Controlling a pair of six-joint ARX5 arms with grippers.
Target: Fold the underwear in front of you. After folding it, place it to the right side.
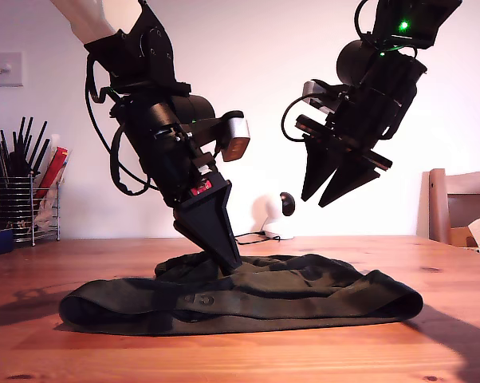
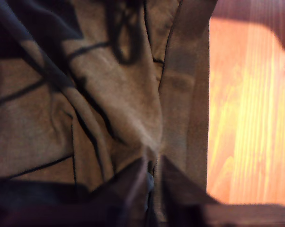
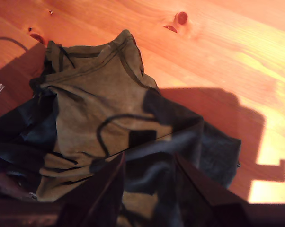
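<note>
My first pincer (image 1: 228,263) is down on the underwear (image 1: 248,303), and its tips look pinched together on a bit of the cloth near the waistband. In the first wrist view the tips nearly touch and the cloth bunches up right there, so I think it is holding a fold. My second pincer (image 1: 336,187) hangs in the air above the garment, at the exterior view's right. It holds nothing, and its tips stand a little apart.

To do this step well, I would lift the pinched cloth slowly and carry it over the rest, so the fold lands flat. I would bring my second pincer down to hold the other end so the cloth does not slide. A tight grip matters, because the cloth is soft and could slip out.

The underwear lies in the middle of the wooden counter (image 1: 447,335), stretched long from side to side in the exterior view. It is very dark green, almost black. It is wrinkly, with stitched seams, and lumpy under my first pincer.
</note>
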